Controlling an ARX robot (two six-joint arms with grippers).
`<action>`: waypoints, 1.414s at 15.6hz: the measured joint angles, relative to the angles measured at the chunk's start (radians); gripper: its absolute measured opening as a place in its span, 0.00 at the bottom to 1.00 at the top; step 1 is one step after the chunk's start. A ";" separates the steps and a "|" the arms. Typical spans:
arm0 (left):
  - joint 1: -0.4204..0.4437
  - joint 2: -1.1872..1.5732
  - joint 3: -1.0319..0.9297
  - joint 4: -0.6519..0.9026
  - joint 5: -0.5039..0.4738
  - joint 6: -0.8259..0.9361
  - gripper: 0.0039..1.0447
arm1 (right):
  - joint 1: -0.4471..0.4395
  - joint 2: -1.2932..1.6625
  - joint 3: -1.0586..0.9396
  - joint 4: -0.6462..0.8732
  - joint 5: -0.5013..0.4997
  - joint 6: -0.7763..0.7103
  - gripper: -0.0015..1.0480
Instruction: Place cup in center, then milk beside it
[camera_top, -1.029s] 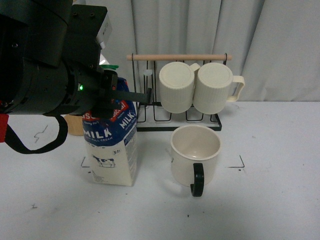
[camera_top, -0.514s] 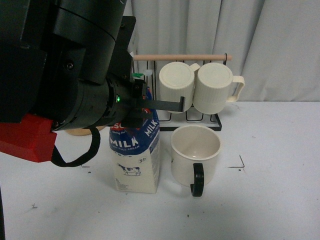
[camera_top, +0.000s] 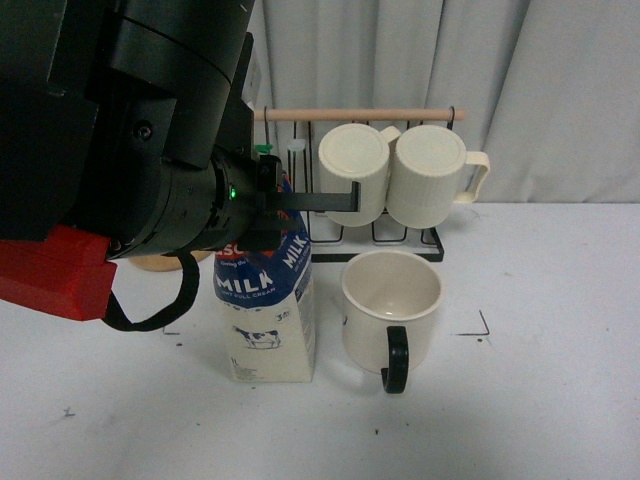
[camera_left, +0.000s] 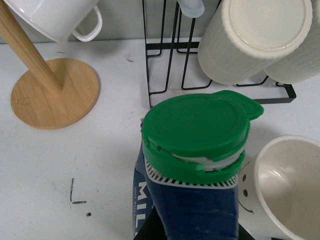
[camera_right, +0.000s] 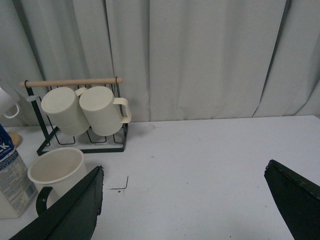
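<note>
Milk (camera_top: 266, 310) nudged slightly left since 0.5 s ago, just beside cup (camera_top: 391, 305); left gripper (camera_top: 300, 200) clamps carton top.

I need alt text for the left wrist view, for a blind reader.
The milk carton's green cap fills the centre, seen from above. The cup sits close beside it, with ribbed mugs on a black rack and a wooden stand behind.

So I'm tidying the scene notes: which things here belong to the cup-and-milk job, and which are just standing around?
Part of the job:
- the cup, cream with a dark handle
- the milk carton, standing beside the cup
- the left hand, at the carton's top

Just standing around:
- two ribbed mugs on the wire rack
- small white mug on a wooden stand
</note>
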 joint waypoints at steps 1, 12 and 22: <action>-0.002 0.002 0.000 0.001 -0.002 -0.007 0.03 | 0.000 0.000 0.000 0.000 0.000 0.000 0.94; 0.074 -0.529 -0.253 0.063 0.147 -0.117 0.94 | 0.000 0.000 0.000 0.000 0.000 0.000 0.94; 0.412 -1.122 -0.782 0.227 0.270 0.246 0.01 | 0.000 0.000 0.000 0.000 0.000 0.000 0.94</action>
